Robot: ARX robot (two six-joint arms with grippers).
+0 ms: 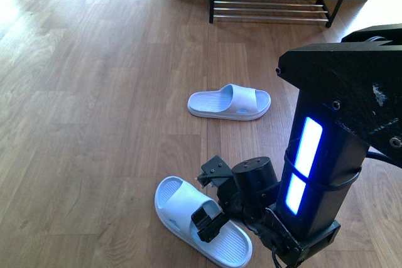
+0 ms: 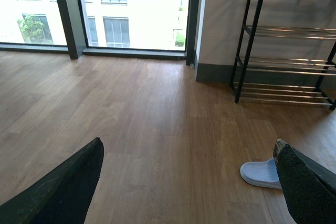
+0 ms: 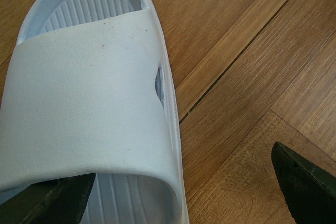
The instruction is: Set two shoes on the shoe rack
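Slide [image 3: 89,93] of pale blue rubber, with broad strap and ribbed footbed, lies on the wood floor [image 3: 252,51]. Right gripper [image 3: 176,198] is wide open over it; left gripper [image 2: 184,182] also wide, empty.

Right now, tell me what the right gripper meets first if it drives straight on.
Most likely the near sandal: the right gripper has its open jaws straddling the sandal's side edge.

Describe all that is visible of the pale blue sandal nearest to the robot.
The near sandal is a pale blue slide, rubber-like, with one broad smooth strap and a ribbed footbed. It lies sole down on the wooden floor. The open right gripper straddles its side edge by the strap: one finger over the footbed, the other outside over the floor. Whether they touch is unclear.
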